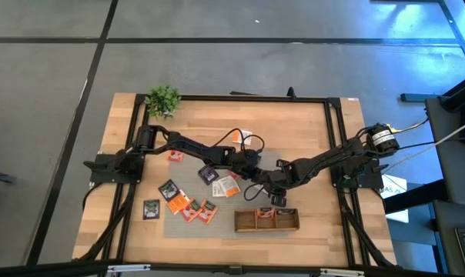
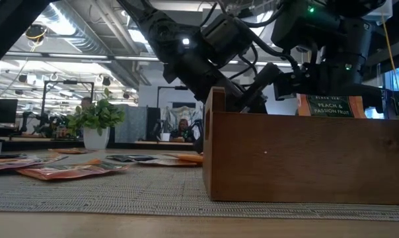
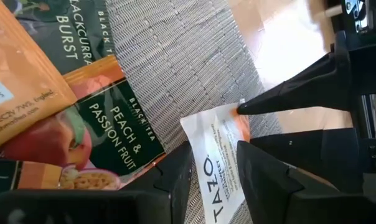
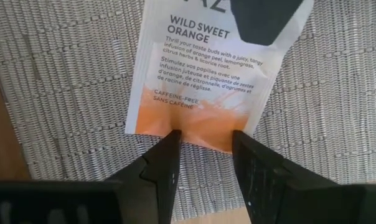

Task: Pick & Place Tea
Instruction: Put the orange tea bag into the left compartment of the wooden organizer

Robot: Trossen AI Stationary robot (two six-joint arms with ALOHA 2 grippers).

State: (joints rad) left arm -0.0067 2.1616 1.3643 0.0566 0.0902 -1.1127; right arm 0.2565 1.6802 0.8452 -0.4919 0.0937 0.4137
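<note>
A white sachet of tea with an orange end (image 4: pixel 194 81) lies on the grey mat (image 4: pixel 63 74), between both grippers near the mat's right part. My left gripper (image 3: pixel 214 146) (image 1: pixel 255 172) reaches in from the left, slanting down. Its fingers stand a little apart over the sachet's white end (image 3: pixel 214 180). My right gripper (image 4: pixel 205 134) (image 1: pixel 273 192) points steeply down, and its two fingertips stand apart at the sachet's orange end. Other sachets (image 1: pixel 194 209) lie flat on the mat to the left. My left gripper has one finger (image 4: pixel 263 18) lying over the sachet's white end, coming in at a slant from the table's left. I cannot tell whether the other finger is under the sachet. My right gripper's fingertips (image 4: pixel 170 146) overlap the orange edge (image 4: pixel 203 138) from above. I cannot tell whether they touch it.
The long wooden tray (image 1: pixel 265 221) stands just near of the grippers, with sachets (image 2: pixel 335 106) upright in it. Dark, orange and red sachets are scattered over the mat and the wood to the left (image 1: pixel 168 188). A small potted plant (image 1: pixel 163 100) stands at the far left corner.
</note>
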